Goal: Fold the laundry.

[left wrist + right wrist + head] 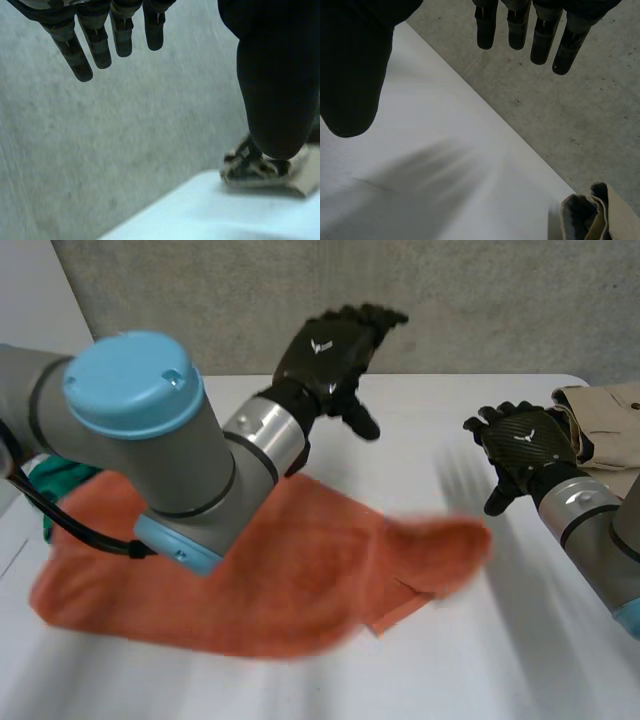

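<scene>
At the far left of the white table (520,640), a green cloth (55,480) peeks out from behind the left arm (150,430), just beside the left end of the orange towel (300,570). That towel lies loosely spread and rumpled from near the table's left edge to a little past the middle. Its right end narrows to a rounded tip, and a small corner sticks out along its near edge. The arm crosses above its left part, and both hands are apart from it. The left hand (330,350) hangs in the air beyond the towel's far edge, over the back of the table. In the left wrist view its fingers (100,40) are straight and side by side, with the thumb (277,75) set wide of them and nothing between. Right of the towel's tip, bare tabletop runs to the near edge. Above it the right hand (525,445) hovers with its fingers loosely spread and the thumb out. The right wrist view shows its fingers (540,35) straight and holding nothing, the table's edge (520,135) slanting beneath them, and a concrete wall (580,115) beyond. A folded beige garment (605,415) sits at the far right corner, just behind the right hand and close to the table's edge.
</scene>
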Controlling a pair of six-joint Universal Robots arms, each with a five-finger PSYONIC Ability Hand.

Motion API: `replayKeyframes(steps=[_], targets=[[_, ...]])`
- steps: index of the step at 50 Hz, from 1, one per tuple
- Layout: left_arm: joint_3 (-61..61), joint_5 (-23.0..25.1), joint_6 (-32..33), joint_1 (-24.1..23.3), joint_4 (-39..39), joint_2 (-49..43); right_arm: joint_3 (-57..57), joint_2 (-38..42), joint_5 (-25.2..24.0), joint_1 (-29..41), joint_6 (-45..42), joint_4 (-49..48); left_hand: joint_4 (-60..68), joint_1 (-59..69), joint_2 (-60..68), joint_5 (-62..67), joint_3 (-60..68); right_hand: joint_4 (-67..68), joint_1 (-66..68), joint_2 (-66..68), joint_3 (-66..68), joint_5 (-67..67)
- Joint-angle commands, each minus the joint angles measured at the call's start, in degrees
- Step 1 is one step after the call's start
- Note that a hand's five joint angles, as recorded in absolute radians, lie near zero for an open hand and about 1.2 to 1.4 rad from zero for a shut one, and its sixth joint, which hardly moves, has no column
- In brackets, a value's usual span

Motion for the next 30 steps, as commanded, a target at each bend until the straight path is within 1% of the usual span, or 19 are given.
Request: replayKeyframes(steps=[1,5,8,10,14,17,20,22,30], targets=[[-7.1,-0.9,3.2,2.6,-1.8,6.9,-0.3,-0.5,-0.5,-0.6,0.0,0.5,-0.4,0.8,-0.6,-0.8,-1.0,-3.4,-1.7,-2.7,-2.3,-3.3],[-13.8,-1.1,3.4,6.3,-2.7,13.8,-0.1,-1.4,-0.5,-0.3,-0.2,1.5,0.1,1.3,-0.1,-0.3,-0.5,-3.4,-1.7,-2.7,-2.3,-3.3],[-18.2,-1.6,4.3,8.3,-3.3,17.8,0.0,-2.6,-0.6,-0.1,-0.3,4.7,0.4,1.6,0.2,0.0,-0.2,-3.4,-1.7,-2.7,-2.3,-3.3],[-20.5,-2.4,5.7,9.2,-3.8,19.1,-0.2,-3.2,-0.6,0.4,-0.5,8.8,0.4,1.6,0.2,0.0,-0.2,-3.4,-1.7,-2.7,-2.3,-3.3],[-26.1,-4.7,12.5,11.9,-6.6,20.9,-0.5,-4.1,-2.8,1.1,-0.9,16.4,0.6,1.8,0.4,0.2,0.0,-3.4,-1.7,-2.7,-2.3,-3.3],[-30.7,-6.8,18.8,13.9,-8.5,21.6,-0.6,-3.8,-4.9,2.2,-2.4,19.4,1.4,2.6,1.2,1.0,0.8,-3.4,-1.7,-2.7,-2.3,-3.3],[-35.2,-8.3,23.1,15.5,-9.2,22.3,-0.6,-3.0,-5.6,2.8,-4.3,19.2,1.9,3.1,1.7,1.5,1.3,-3.4,-1.7,-2.7,-2.3,-3.3],[-37.4,-8.9,24.2,15.7,-9.3,23.2,-1.0,-1.6,-5.6,2.9,-6.2,18.3,3.4,4.6,3.2,3.0,2.8,-3.4,-1.7,-2.7,-2.3,-3.3],[-45.8,-9.6,24.4,15.8,-9.4,27.4,-7.8,6.4,-5.2,4.0,-8.0,13.7,6.6,7.8,6.4,6.2,6.0,-3.4,-1.7,-2.7,-2.3,-3.3]])
